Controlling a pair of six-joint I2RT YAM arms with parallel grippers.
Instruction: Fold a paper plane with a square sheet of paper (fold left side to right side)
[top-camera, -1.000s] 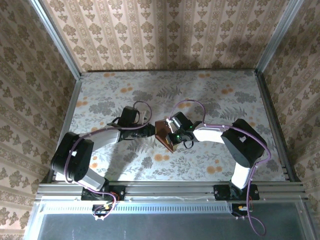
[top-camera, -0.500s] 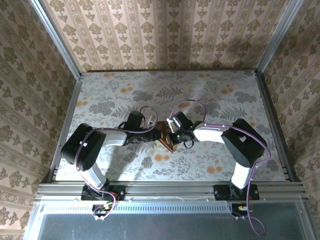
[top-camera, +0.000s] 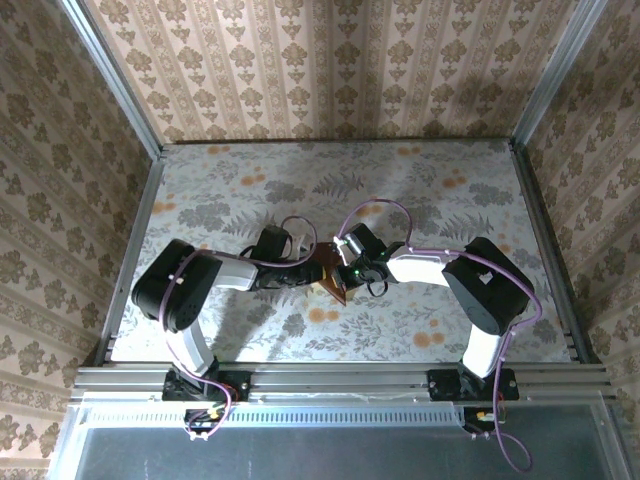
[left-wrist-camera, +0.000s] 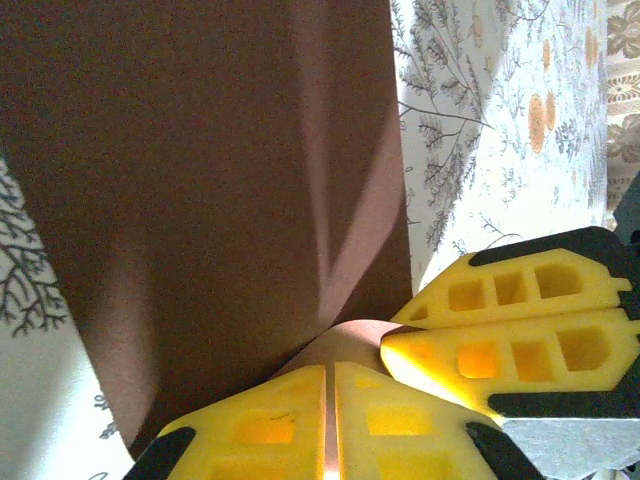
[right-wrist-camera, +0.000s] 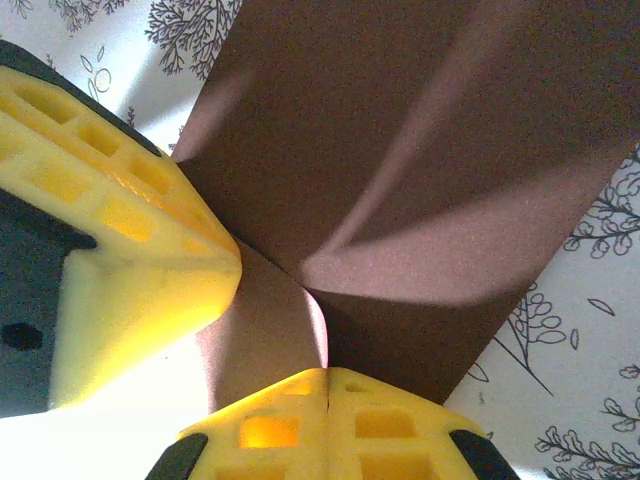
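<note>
desk (top-camera: 450, 210): fern-print, seen whole from above | square sheet of paper (top-camera: 331, 281): mid-desk between both arms, creases and lifted edge plain at wrist views | left fingers (left-wrist-camera: 265, 430): nearly shut, closing on paper edge | right fingers (right-wrist-camera: 395, 425): pinching same sheet, just beside left's

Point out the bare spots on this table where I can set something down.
Free: the wide strip of table along the back wall, and the patch between the paper and the front rail. Crowded: the middle, where the left pincer is closing on the paper and the right pincer pinches it.
</note>
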